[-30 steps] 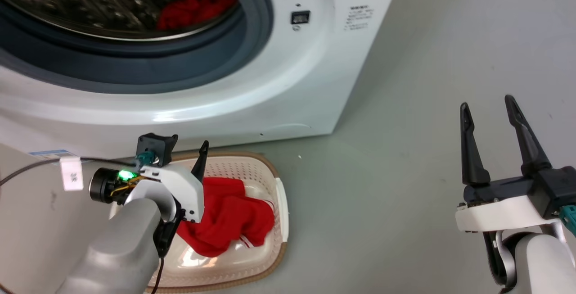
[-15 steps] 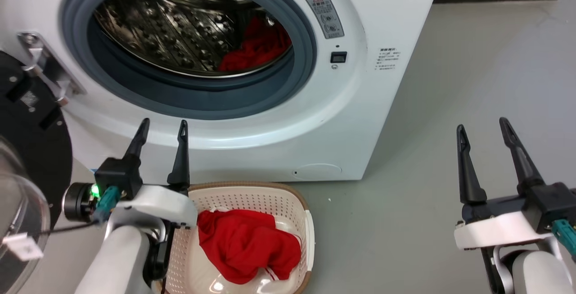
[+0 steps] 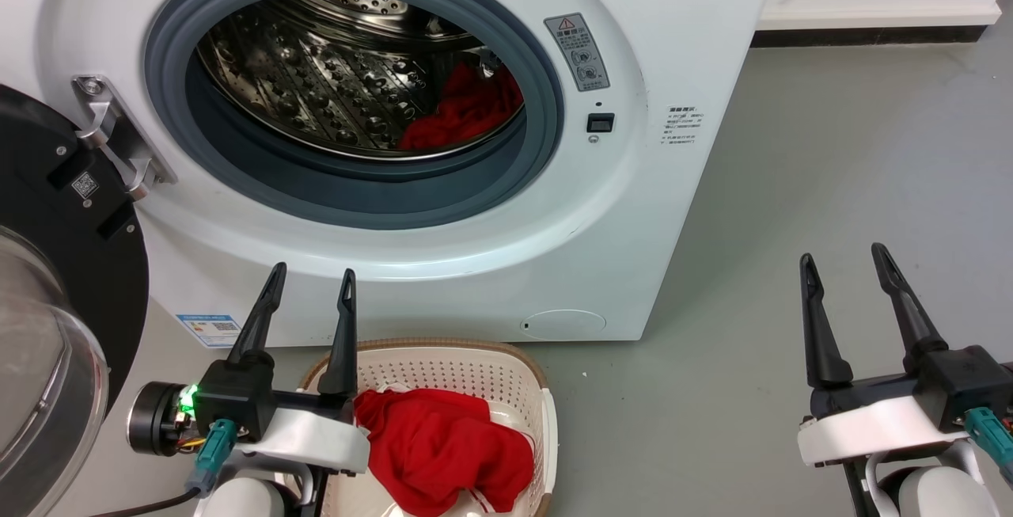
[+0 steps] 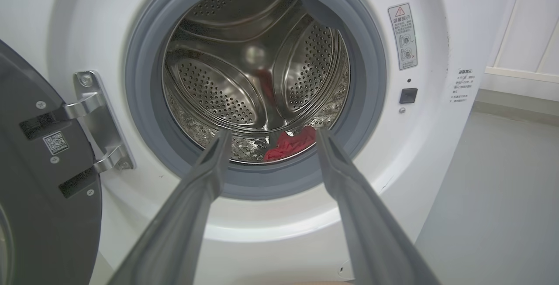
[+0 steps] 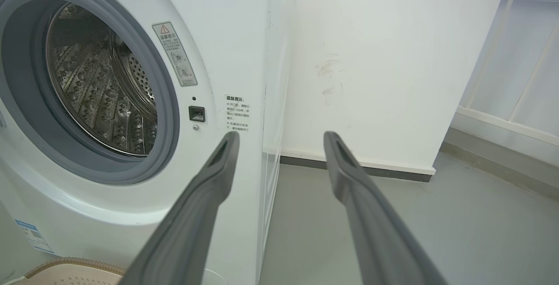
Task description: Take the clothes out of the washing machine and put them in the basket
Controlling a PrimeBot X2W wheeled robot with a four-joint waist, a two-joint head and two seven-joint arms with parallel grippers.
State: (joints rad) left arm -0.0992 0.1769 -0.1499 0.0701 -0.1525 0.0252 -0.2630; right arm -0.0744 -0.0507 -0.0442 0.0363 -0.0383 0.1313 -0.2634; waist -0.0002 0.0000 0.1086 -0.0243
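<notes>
Door (image 3: 71,264): swung wide, far left.
Left gripper (image 3: 313,271): fingers parted, nothing held; a second ago turned down over the basket, now raised and aimed at the drum opening.
Basket (image 3: 475,370): on the floor, just before the machine; red garment (image 3: 443,446) lying inside, released.
Washing machine (image 3: 633,208): second red garment (image 3: 467,109) low in the drum, right side.
Right gripper (image 3: 842,256): parted, empty, idle as before.
View: camera lifted since earlier; machine and basket not moved.
Judgement: one delivered, one left to fetch.

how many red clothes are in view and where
2: one red garment in the basket; a red bundle low on the right inside the washing machine. More may be hidden.
</notes>
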